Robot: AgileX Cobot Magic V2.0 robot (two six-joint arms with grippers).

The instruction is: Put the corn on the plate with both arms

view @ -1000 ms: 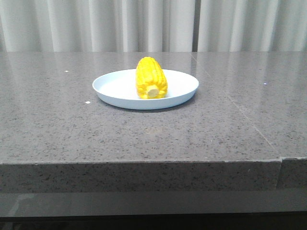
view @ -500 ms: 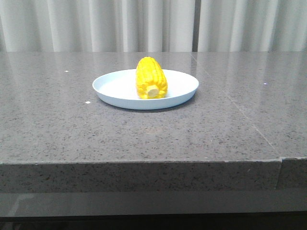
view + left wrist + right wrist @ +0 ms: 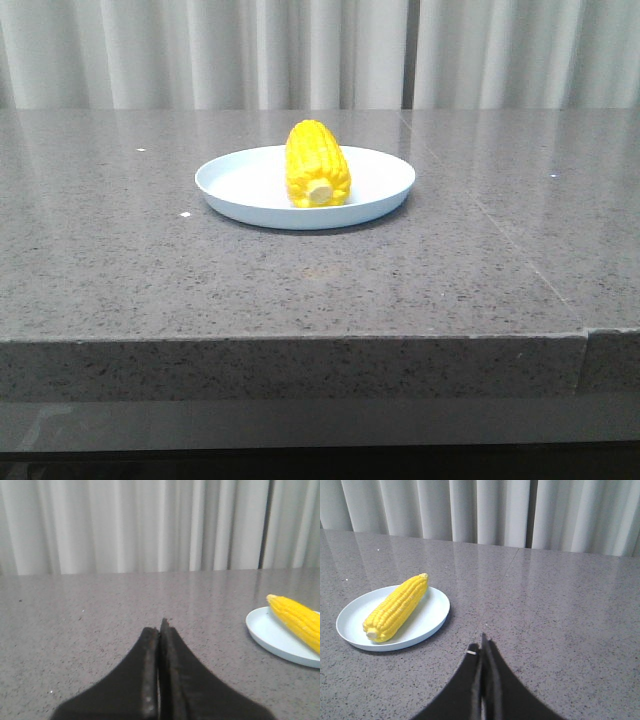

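The yellow corn (image 3: pixel 316 163) lies on the pale blue-white plate (image 3: pixel 240 186) in the middle of the grey table, its pale stub end toward me. Neither gripper shows in the front view. In the left wrist view my left gripper (image 3: pixel 160 626) is shut and empty over bare table, well away from the plate (image 3: pixel 272 636) and the corn (image 3: pixel 298 618). In the right wrist view my right gripper (image 3: pixel 481 642) is shut and empty, a short way from the plate (image 3: pixel 427 622) with the corn (image 3: pixel 396 608) on it.
The grey speckled stone table (image 3: pixel 120 260) has a front edge near me and a seam (image 3: pixel 585 332) at its front right. Pale curtains (image 3: pixel 320 50) hang behind the table.
The front view has shifted by a pixel or two. The corn and plate have not moved on the table.
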